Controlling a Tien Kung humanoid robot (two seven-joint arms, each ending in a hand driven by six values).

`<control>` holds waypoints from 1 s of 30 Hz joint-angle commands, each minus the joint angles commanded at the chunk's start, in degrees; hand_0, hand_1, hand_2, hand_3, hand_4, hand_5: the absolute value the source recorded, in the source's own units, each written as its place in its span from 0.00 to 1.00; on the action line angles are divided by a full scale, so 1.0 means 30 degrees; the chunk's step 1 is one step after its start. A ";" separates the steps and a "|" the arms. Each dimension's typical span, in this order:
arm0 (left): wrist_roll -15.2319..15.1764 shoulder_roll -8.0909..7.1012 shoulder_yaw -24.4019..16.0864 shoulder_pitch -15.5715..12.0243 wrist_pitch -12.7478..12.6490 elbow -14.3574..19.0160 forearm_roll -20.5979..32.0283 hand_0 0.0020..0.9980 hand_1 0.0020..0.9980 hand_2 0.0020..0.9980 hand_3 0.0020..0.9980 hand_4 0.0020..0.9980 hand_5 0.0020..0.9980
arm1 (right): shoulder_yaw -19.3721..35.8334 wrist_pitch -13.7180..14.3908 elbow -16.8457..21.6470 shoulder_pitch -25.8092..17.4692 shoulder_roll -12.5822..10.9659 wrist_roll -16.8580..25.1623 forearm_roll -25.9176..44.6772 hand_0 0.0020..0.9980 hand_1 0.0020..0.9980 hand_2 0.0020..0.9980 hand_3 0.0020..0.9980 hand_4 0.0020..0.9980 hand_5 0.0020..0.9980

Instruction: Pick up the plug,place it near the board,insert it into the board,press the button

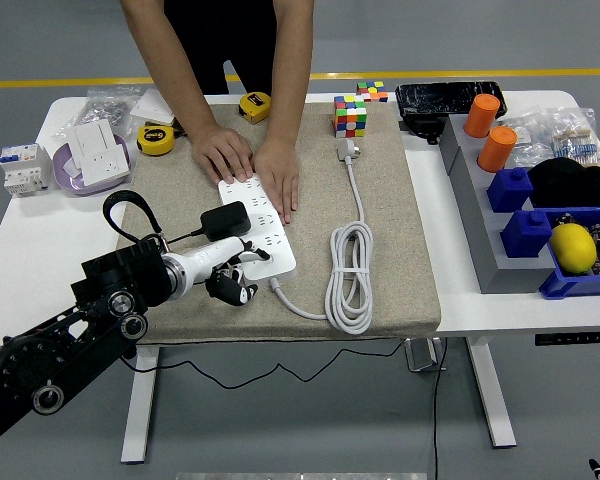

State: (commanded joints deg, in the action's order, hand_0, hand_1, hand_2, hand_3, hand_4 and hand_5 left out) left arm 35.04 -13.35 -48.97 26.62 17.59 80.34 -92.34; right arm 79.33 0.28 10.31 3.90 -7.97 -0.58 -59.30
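Note:
A white power strip (265, 235) lies on the grey mat (400, 230). A black plug (225, 220) stands on the strip's left side, and its black cable loops off to the left. My left hand (232, 283) has a finger down on the button at the strip's near end, just below the plug and apart from it. Its fingers are loosely bent and hold nothing. A person at the far side presses both hands (279, 172) flat on the strip's far end. The right arm is out of sight.
The strip's own white cable lies coiled (350, 270) to the right, ending in a white plug (347, 150) beside a colour cube (350, 116). Two yellow tape measures (156, 139) and socket parts (95, 150) sit at the back left. Blue bins (510, 190) and a lemon (573, 247) stand at the right.

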 joint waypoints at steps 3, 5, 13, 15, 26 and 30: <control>0.0004 0.0014 -0.0012 -0.0027 0.0013 -0.0061 0.0008 0.13 0.04 0.16 0.77 0.55 0.00 | 0.0020 0.0001 0.0000 -0.0030 0.0005 -0.0020 -0.0036 1.00 0.80 0.72 0.73 1.00 0.99; 0.0001 0.0021 0.0004 -0.0048 0.0016 -0.0109 -0.0015 0.13 0.03 0.16 0.76 0.56 0.00 | -0.0002 -0.0005 0.0000 -0.0048 0.0010 -0.0019 -0.0031 1.00 0.80 0.72 0.73 1.00 0.99; -0.0404 0.0038 -0.0534 -0.0429 -0.0708 0.0664 -0.0891 0.13 0.04 0.16 0.78 0.55 0.00 | -0.0032 -0.0008 0.0000 -0.0053 0.0017 -0.0025 -0.0028 1.00 0.80 0.72 0.73 1.00 0.99; -0.0717 -0.0034 -0.0877 -0.0730 -0.1222 0.1327 -0.1654 0.13 0.04 0.16 0.78 0.55 0.00 | 0.0016 -0.0010 0.0000 -0.0082 0.0037 -0.0053 -0.0091 1.00 0.80 0.72 0.73 1.00 0.99; -0.7441 -0.0335 -0.5526 -0.5368 -0.6897 0.5630 -0.1921 0.37 0.38 0.48 0.85 0.69 0.24 | 0.0259 0.0015 0.0000 -0.0183 0.0034 -0.0052 -0.0250 1.00 0.80 0.72 0.73 1.00 0.99; -1.0138 -0.0065 -0.6598 -0.7026 -0.8261 0.5786 0.0789 0.85 0.88 0.84 0.93 0.85 0.31 | 0.0382 0.0024 0.0000 -0.0195 0.0029 -0.0081 -0.0345 1.00 0.80 0.72 0.73 1.00 0.99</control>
State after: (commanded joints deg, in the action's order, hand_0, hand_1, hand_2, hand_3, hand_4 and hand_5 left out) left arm 4.63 -13.55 -68.77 5.55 -7.20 97.70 -89.97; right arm 80.48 0.35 10.31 3.31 -7.89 -0.82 -60.33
